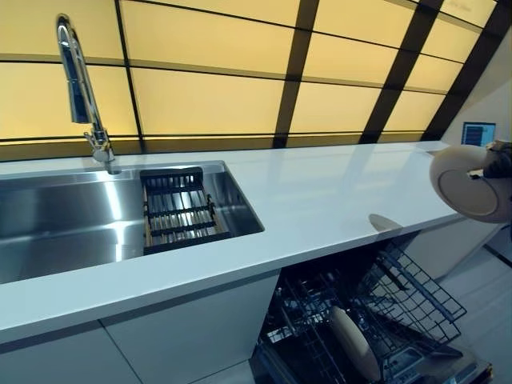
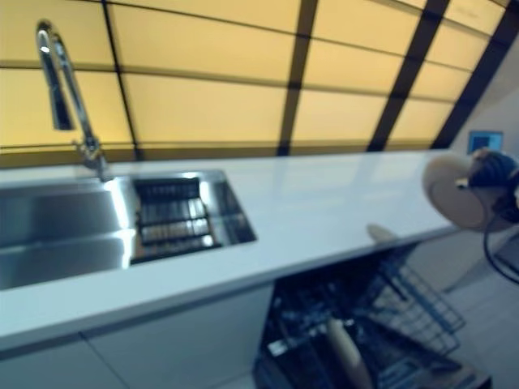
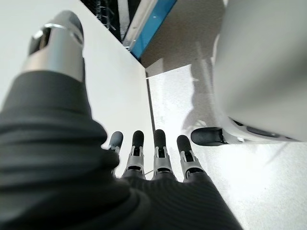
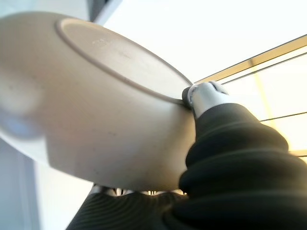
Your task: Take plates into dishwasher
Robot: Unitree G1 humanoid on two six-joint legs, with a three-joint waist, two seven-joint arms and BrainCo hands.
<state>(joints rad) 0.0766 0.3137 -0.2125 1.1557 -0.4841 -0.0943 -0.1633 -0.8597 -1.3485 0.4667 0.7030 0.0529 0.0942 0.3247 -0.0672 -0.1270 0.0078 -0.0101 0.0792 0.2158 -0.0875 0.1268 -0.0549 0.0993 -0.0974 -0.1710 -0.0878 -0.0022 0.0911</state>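
A beige plate is held tilted in the air at the right end of the white counter, above the open dishwasher rack, where another plate stands. The right hand clamps its rim, the thumb on the underside. The left hand holds nothing, its fingers straight and side by side.

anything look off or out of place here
Nothing stands out. The right hand holds a beige plate upright past the end of the counter, above the open dishwasher, where another plate already stands on edge. No spills or damage show.
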